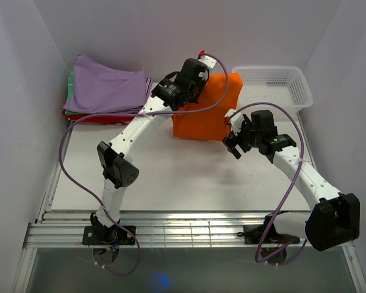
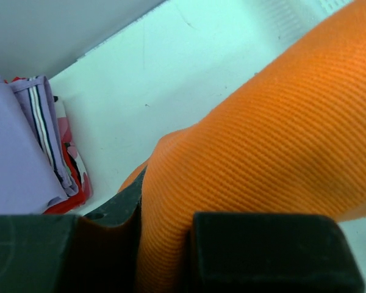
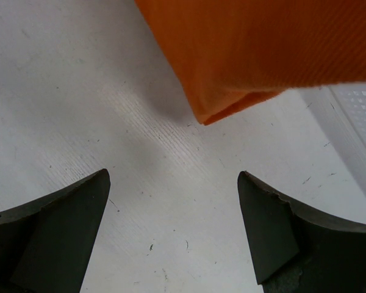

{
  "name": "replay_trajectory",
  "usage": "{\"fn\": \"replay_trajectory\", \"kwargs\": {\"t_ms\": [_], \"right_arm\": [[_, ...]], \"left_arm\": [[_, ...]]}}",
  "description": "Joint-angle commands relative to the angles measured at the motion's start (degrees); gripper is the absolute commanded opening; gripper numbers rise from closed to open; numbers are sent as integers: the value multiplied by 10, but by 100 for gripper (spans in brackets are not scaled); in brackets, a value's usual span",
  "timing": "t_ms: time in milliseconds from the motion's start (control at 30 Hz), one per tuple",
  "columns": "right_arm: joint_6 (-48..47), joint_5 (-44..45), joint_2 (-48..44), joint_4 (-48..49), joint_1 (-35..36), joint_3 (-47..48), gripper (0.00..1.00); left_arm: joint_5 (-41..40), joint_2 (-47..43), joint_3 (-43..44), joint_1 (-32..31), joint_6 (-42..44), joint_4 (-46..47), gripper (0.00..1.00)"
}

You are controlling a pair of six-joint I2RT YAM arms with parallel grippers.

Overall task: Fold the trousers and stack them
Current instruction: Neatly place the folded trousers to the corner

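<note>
The orange trousers point(image 1: 208, 115) hang folded into a compact block over the back middle of the table. My left gripper point(image 1: 197, 68) is at the block's far left edge, shut on a fold of the orange cloth point(image 2: 256, 152), which bulges up between its jaws point(image 2: 165, 250). My right gripper point(image 1: 232, 141) is open and empty just off the block's near right corner; that corner point(image 3: 222, 107) hangs a little above the table ahead of its fingers point(image 3: 174, 183).
A stack of folded garments, lilac-purple on top point(image 1: 108, 88) over red and green, sits at the back left and shows in the left wrist view point(image 2: 24, 152). A white mesh basket point(image 1: 274, 85) stands at the back right. White walls enclose the table.
</note>
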Motion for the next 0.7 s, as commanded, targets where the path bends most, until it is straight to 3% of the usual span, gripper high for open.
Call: {"fn": "replay_trajectory", "kwargs": {"t_ms": [0,233,433,667], "right_arm": [[-6,8,-14,-7,-2,10,90],[-18,12,-1,-16,-2,24,90],[-18,12,26,-21,-2,48,90],[-22,13,42,-25,-2,61,90]], "left_arm": [[-55,-83,74,14,-11,79,0],[-110,-134,59,28,11,101,0],[-93,-155,60,85,9,111,0],[-81,-157,54,91,-17,95,0]]}}
